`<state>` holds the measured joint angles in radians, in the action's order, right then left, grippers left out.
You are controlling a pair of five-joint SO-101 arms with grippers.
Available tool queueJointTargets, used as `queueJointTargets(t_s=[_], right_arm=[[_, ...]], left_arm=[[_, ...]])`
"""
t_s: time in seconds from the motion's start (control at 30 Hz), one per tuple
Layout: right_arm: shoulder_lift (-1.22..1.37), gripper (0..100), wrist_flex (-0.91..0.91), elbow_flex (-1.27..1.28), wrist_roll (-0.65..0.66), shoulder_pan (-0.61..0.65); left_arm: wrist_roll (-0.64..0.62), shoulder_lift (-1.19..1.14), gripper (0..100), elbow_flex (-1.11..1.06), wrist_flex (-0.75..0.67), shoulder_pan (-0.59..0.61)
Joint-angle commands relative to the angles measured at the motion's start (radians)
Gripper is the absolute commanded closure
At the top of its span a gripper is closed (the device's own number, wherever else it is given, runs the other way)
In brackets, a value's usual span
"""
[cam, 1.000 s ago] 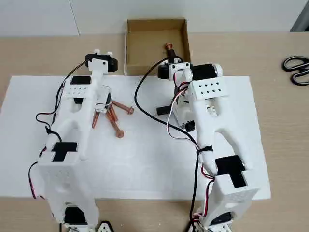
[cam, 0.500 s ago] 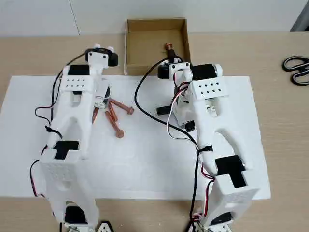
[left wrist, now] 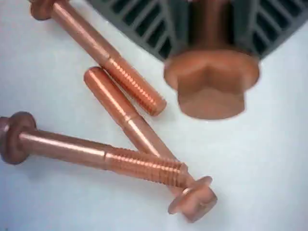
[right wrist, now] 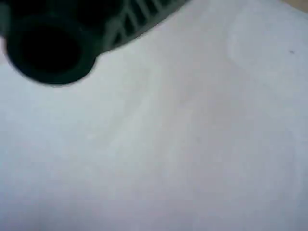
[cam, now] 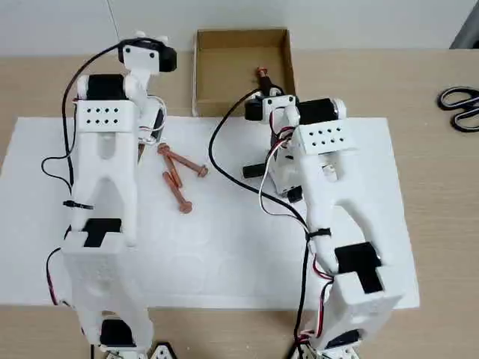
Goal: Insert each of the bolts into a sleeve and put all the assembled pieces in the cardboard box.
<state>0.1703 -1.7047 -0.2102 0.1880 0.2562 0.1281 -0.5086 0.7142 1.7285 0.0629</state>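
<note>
My left gripper (left wrist: 208,17) is shut on a copper bolt (left wrist: 210,82), held sideways above the white sheet. Below it lie three loose copper bolts (left wrist: 103,45) (left wrist: 126,113) (left wrist: 91,151), two of them crossing. From above, these bolts (cam: 178,176) lie just right of the left gripper (cam: 147,129). My right gripper (cam: 263,170) is shut on a black sleeve (cam: 252,171) (right wrist: 48,53), held sideways low over the sheet. The cardboard box (cam: 224,45) stands open at the far edge. A copper bolt head (cam: 262,73) shows by the box's right wall.
A white sheet (cam: 224,247) covers the middle of the wooden table. Scissors (cam: 460,105) lie at the far right. Black cables loop between the two arms near the box.
The left arm has drawn back toward the table's far left, lifting one bolt off the pile. Three bolts stay on the sheet. The right arm has not moved.
</note>
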Motion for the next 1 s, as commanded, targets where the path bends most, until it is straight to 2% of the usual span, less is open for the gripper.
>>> queueJointTargets(t_s=[0.0,0.2,0.43,0.6,0.7,0.8,0.97], right_arm=[[-0.159,99.2,-0.021,-0.009,0.008,-0.004],[-0.407,99.2,-0.018,-0.006,0.006,0.002],[-0.693,99.2,-0.013,-0.006,0.006,-0.001],[-0.860,99.2,-0.016,-0.005,0.005,-0.004],[-0.944,99.2,-0.016,-0.005,0.005,0.001],[-1.010,99.2,-0.015,0.034,-0.018,0.002],[-1.138,99.1,0.012,0.249,-0.184,0.002]], left_arm=[[0.002,0.181,99,-0.016,0.025,-0.011],[-0.006,0.460,99,-0.139,0.025,-0.008],[-0.006,0.850,99,-0.423,0.023,-0.011],[-0.006,1.114,99,-0.582,0.005,-0.086],[-0.023,1.252,99,-0.714,-0.068,-0.167],[-0.149,1.370,99,-0.865,-0.201,-0.184],[-0.351,1.531,99,-1.161,-0.459,-0.189]])
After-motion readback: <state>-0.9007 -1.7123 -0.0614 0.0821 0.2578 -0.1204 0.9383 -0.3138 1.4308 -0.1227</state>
